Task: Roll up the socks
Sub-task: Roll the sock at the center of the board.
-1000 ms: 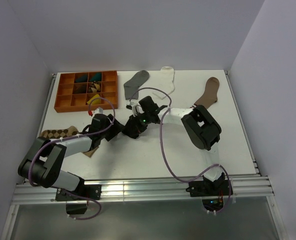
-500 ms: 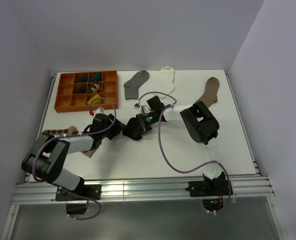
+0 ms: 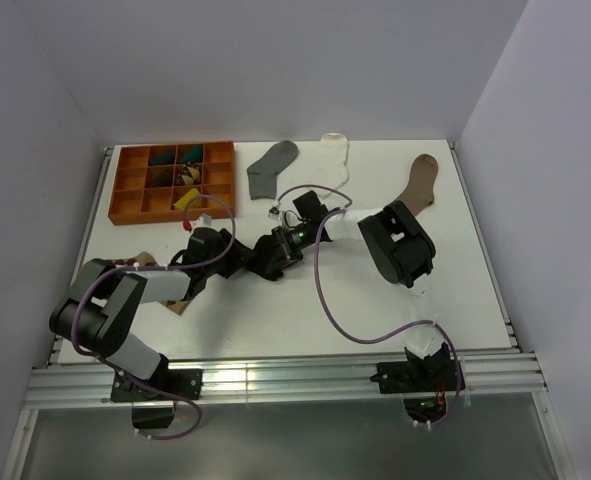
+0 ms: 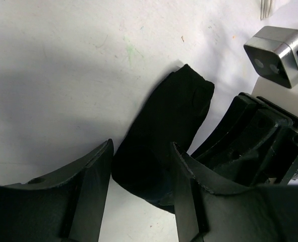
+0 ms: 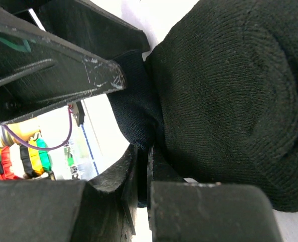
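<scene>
The black sock (image 4: 161, 131), partly rolled into a thick bundle (image 5: 229, 106), lies mid-table between both grippers (image 3: 258, 264). My left gripper (image 4: 141, 174) straddles the roll's near end. Its jaws stand apart on either side of it, and a thin gap shows at the left finger (image 4: 91, 184). My right gripper (image 5: 147, 151) is shut on a fold of the black sock's fabric, and in the top view it (image 3: 273, 254) sits right of the left gripper (image 3: 237, 262). The grey sock (image 3: 272, 165) and the white sock (image 3: 334, 160) lie flat at the back.
An orange compartment tray (image 3: 121, 192) stands at the back left. A brown sock (image 3: 419, 186) lies at the back right. A diamond-patterned sock (image 3: 135, 262) peeks out under my left arm. The right arm's purple cable (image 3: 325, 300) loops over the near table.
My left gripper has slid right onto the black sock and its jaws have narrowed around the roll. The right wrist shifted slightly back and to the right, still pinching the fabric.
</scene>
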